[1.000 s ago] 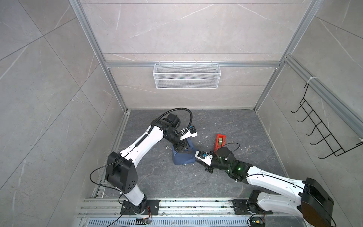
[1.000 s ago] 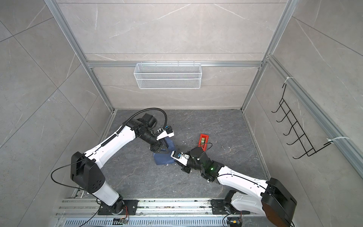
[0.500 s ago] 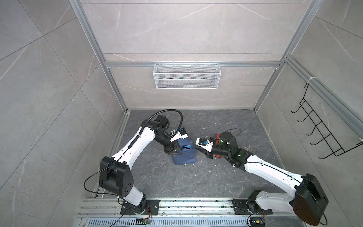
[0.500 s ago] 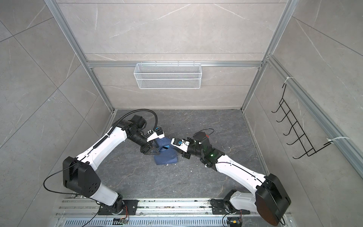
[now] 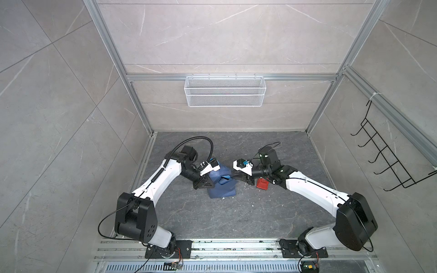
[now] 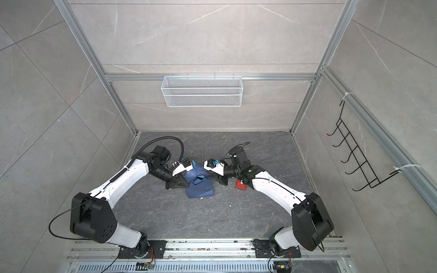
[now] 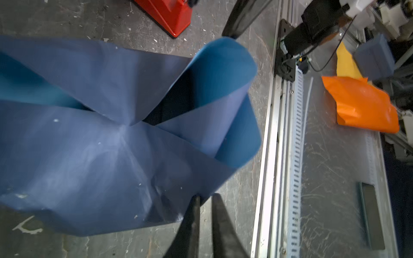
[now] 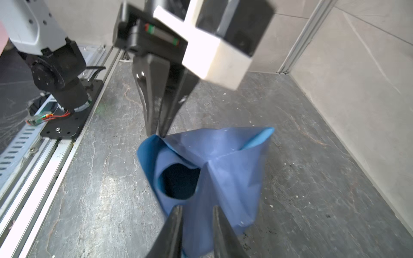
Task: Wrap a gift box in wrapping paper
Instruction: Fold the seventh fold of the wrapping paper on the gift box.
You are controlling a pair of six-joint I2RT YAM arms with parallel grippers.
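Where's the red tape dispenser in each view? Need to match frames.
Top view: red tape dispenser just right of the wrapping paper.
Top view: dispenser right of the paper.
Left wrist: dispenser cut off at the picture's edge, beyond the paper.
Right wrist: not in it.
Shared landmark: the wrapping paper, in all four.

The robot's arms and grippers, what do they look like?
Both have white link shells and black joint housings. The left arm carries a ribbed black cable hose looping over its wrist; the right arm has a thin black wire. The left gripper and right gripper have tapered black fingers below white blocks.
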